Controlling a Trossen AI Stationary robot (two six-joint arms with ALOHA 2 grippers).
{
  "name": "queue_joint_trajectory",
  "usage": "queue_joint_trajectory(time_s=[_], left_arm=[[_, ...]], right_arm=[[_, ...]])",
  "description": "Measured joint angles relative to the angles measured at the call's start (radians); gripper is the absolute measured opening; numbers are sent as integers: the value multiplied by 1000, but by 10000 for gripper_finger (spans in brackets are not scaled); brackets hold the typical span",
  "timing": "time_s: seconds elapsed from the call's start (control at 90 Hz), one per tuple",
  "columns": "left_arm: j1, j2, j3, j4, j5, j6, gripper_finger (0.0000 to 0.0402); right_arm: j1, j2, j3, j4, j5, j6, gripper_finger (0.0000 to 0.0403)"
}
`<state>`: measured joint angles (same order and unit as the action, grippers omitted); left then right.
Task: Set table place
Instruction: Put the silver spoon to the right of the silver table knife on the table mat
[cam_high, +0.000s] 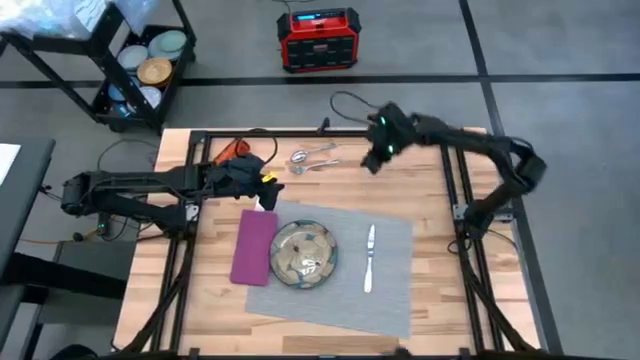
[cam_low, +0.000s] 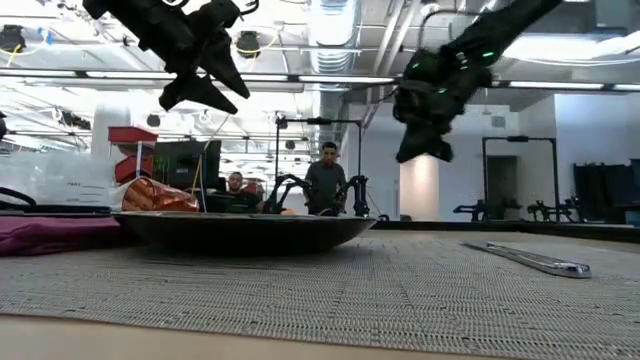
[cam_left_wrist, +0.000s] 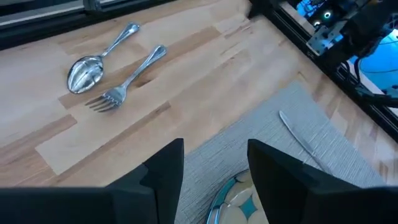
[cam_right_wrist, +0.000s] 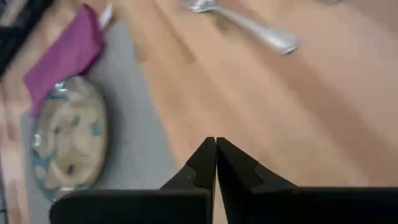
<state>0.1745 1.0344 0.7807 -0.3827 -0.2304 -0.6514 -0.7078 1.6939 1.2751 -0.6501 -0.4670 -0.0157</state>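
Observation:
On the table (cam_high: 430, 300) lies a grey placemat (cam_high: 390, 290). It carries a magenta napkin (cam_high: 255, 247), a round patterned plate (cam_high: 303, 254) and a knife (cam_high: 369, 258). A spoon (cam_high: 300, 156) and a fork (cam_high: 320, 165) lie on the bare wood beyond the placemat's far edge. My left gripper (cam_left_wrist: 214, 168) hovers open above the placemat's far left corner, near the plate's rim (cam_left_wrist: 239, 199). My right gripper (cam_right_wrist: 216, 155) hangs shut above the wood just right of the fork and spoon, touching nothing. An orange bag (cam_high: 235, 150) shows at the far left, partly behind my left arm.
Black rails (cam_high: 300, 132) frame the table. Bare wood lies right of the placemat and along the near edge. Off the table stand a red box (cam_high: 318, 38) and a cart of dishes (cam_high: 150, 65). People sit in the room beyond (cam_low: 325, 180).

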Motion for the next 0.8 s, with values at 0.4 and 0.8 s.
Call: queue_joint_trajectory(time_s=[0.4, 0.8], left_arm=[[0, 0, 0, -4, 1, -14, 162], [-11, 0, 0, -33, 2, -11, 162]], right_arm=[[-23, 428, 730, -247, -84, -565, 151], [21, 587, 796, -231, 21, -700, 219]])
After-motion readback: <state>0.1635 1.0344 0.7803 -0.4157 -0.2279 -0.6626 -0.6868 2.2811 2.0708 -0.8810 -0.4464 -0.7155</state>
